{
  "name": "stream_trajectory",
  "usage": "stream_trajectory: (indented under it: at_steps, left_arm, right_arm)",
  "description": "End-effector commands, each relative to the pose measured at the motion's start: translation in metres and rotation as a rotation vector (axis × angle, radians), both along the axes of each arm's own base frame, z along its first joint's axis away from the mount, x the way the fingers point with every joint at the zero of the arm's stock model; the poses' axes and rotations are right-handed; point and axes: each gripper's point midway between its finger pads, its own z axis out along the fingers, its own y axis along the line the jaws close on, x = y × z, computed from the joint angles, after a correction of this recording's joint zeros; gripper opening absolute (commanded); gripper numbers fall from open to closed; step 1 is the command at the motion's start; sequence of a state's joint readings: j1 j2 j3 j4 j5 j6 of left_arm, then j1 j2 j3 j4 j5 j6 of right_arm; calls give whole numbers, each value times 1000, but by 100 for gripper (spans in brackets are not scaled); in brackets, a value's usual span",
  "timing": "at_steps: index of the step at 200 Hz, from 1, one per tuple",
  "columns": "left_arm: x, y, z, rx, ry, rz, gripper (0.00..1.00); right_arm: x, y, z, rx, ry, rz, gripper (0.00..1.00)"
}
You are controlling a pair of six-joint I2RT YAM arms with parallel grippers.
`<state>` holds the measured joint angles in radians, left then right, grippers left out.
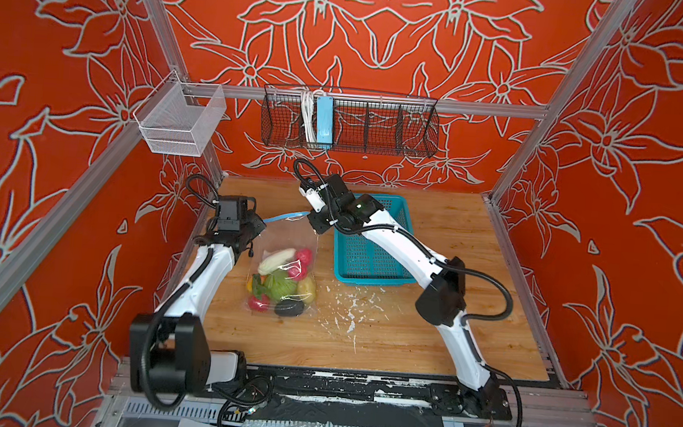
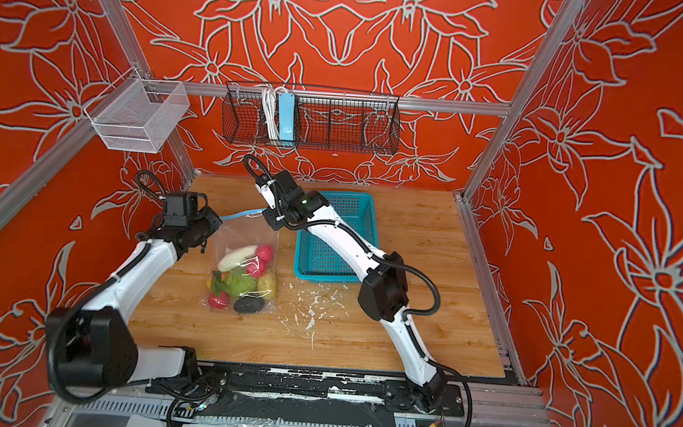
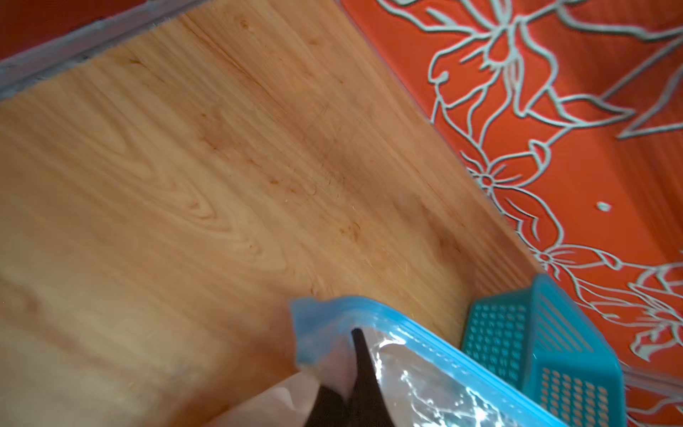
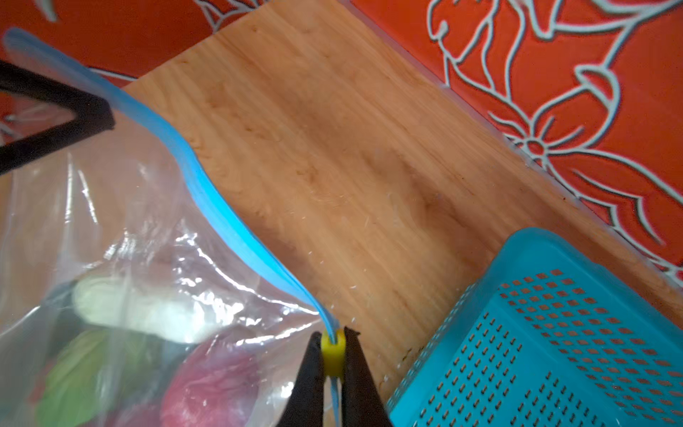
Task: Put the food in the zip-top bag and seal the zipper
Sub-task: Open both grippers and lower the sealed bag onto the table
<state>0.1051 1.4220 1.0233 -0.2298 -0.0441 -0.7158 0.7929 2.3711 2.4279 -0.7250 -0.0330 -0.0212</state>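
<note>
Right claw point(image 4: 332, 342): clenched on the small yellow slider tab point(image 4: 333, 353), at the zipper end nearest the teal basket point(image 1: 372, 281). I think it pinches there so it can drag the slider along.
Left claw point(image 4: 105, 120): clenched on the bag's top corner, at the end far from the basket. That pulls the strip tight so it does not flop.
Zipper point(image 4: 221, 218): a blue strip up in the air between the two claws. I cannot tell how much of it is shut.
Zip-top bag point(image 1: 288, 235): it hangs from the strip, with its bottom on the table point(image 1: 405, 332) near the basket.
Food point(image 1: 284, 281): piled low inside the bag, away from the zipper. Only the sealing looks left to do.
</note>
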Motion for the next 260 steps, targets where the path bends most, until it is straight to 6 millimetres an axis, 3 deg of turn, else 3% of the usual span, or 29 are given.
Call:
stream_trajectory:
  at_steps: [1,10,21,33,41,46,49,51,60,92,115,161,180,193,218,260]
  left_arm:
    - [36,9,-11,-19,-62,53,0]
    - [48,11,-21,-21,-56,61,0]
    - [63,13,-31,-22,-50,65,13]
    - [79,13,-38,-33,-61,58,35]
    - [87,12,-43,-44,-63,52,52]
    - [92,11,-44,-42,-70,41,78]
    - [95,11,-45,-41,-72,36,95]
    - [96,10,-45,-39,-75,34,99]
    - [99,11,-46,-32,-81,36,97]
    - [101,27,-35,98,-82,50,97]
    - [96,36,-12,167,-83,61,97]
    - [61,66,47,339,-148,174,97]
    - [50,68,67,361,-153,170,97]
    - [46,61,74,343,-166,140,97]
    - [38,41,75,262,-216,66,97]
    - [8,18,72,195,-227,2,97]
  right_arm:
    - [19,16,-5,40,-50,7,0]
    - [31,19,-14,38,-80,0,0]
    - [44,22,-21,42,-111,-9,0]
    - [52,25,-25,61,-119,1,0]
    - [54,27,-26,77,-112,11,0]
    - [53,29,-26,87,-106,21,1]
    - [53,30,-27,93,-104,26,9]
    - [52,31,-27,96,-101,31,13]
    - [51,35,-26,113,-103,47,30]
    - [55,36,-11,149,-140,34,72]
    - [58,30,12,164,-173,3,97]
    - [47,2,58,168,-197,-64,98]
    - [36,-18,79,182,-217,-110,98]
    - [32,-42,99,186,-280,-175,98]
    - [17,-101,118,183,-331,-295,98]
    - [-27,-184,135,180,-361,-409,98]
